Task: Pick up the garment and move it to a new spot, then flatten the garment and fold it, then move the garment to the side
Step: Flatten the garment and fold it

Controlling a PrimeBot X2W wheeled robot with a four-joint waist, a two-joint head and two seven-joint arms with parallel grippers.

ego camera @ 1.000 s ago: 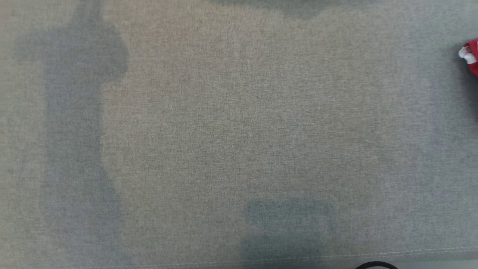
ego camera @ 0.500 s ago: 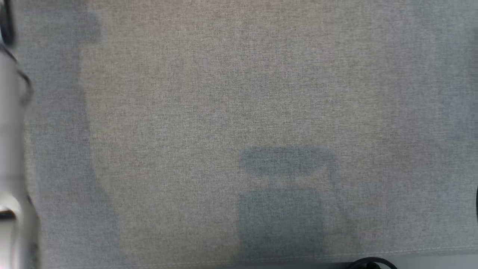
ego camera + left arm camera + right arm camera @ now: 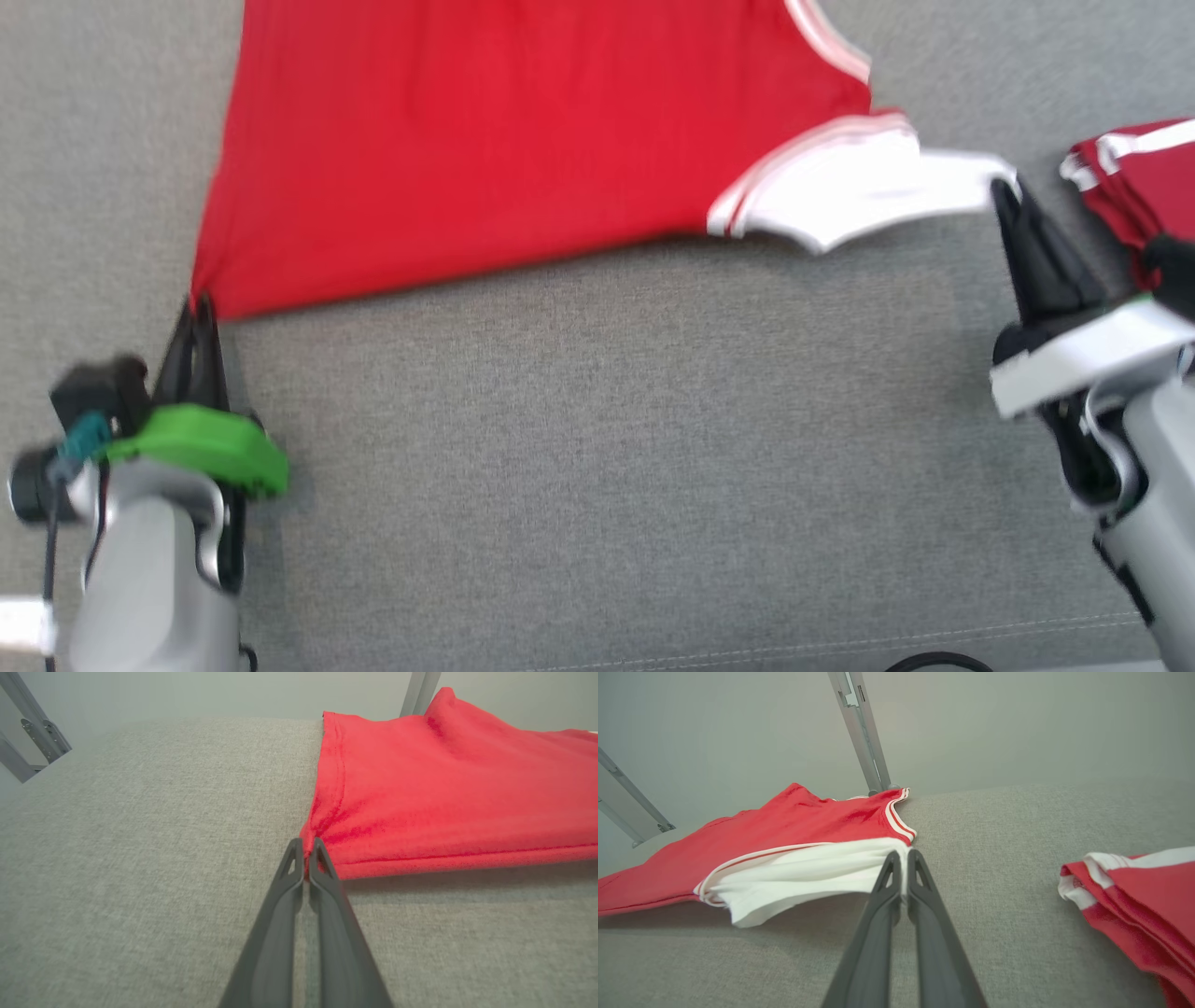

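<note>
The garment (image 3: 523, 140) is a red shirt with white, striped sleeves, spread over the far part of the grey fabric surface (image 3: 597, 448). My left gripper (image 3: 200, 306) is shut on the garment's near left hem corner (image 3: 312, 836). At the right, my right gripper (image 3: 1004, 187) is shut on the tip of the white sleeve (image 3: 808, 872), which is pulled out taut. The near edge of the garment (image 3: 448, 793) is lifted slightly, casting a shadow beneath it.
A second red and white garment (image 3: 1134, 173) lies folded at the right edge, close to my right gripper (image 3: 903, 856); it also shows as a folded pile (image 3: 1134, 896). Metal frame legs (image 3: 861, 728) stand behind the surface. A seam (image 3: 840, 644) marks the near edge.
The head view has shifted: a bare surface showed before, and now the garment and both grippers are in it. The garment itself moved with my grippers.
</note>
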